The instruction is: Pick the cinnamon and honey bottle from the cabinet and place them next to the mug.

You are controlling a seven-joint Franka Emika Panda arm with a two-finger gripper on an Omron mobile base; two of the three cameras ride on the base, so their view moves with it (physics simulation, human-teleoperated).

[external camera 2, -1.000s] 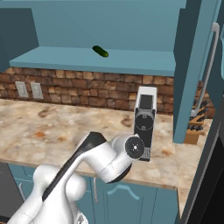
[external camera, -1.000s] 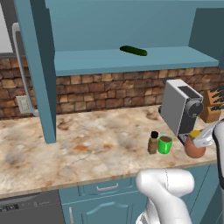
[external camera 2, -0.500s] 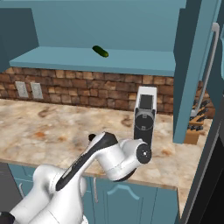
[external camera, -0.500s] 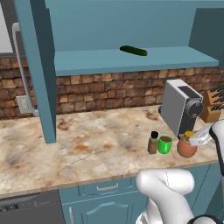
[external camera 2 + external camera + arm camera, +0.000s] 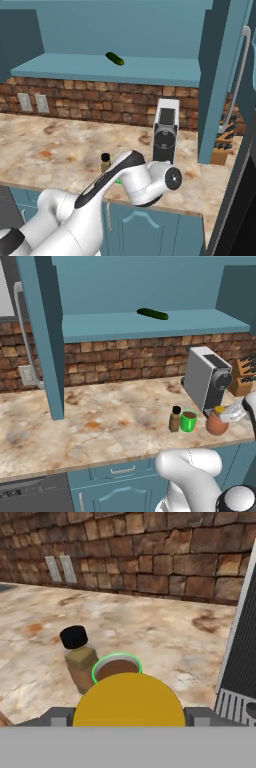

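End effector [image 5: 226,415] clamped on honey bottle [image 5: 216,423], on counter [image 5: 100,426] right beside mug [image 5: 188,420], cinnamon [image 5: 175,419]

We're looking at the robot arm [image 5: 100,200]: glossy white rounded links, bulging like fat tubes. A black band runs along the forearm link just in front of the cinnamon jar [image 5: 105,162]. The joint cap is a dark round disc with a small pale centre, and dark grey seams ring the joints.
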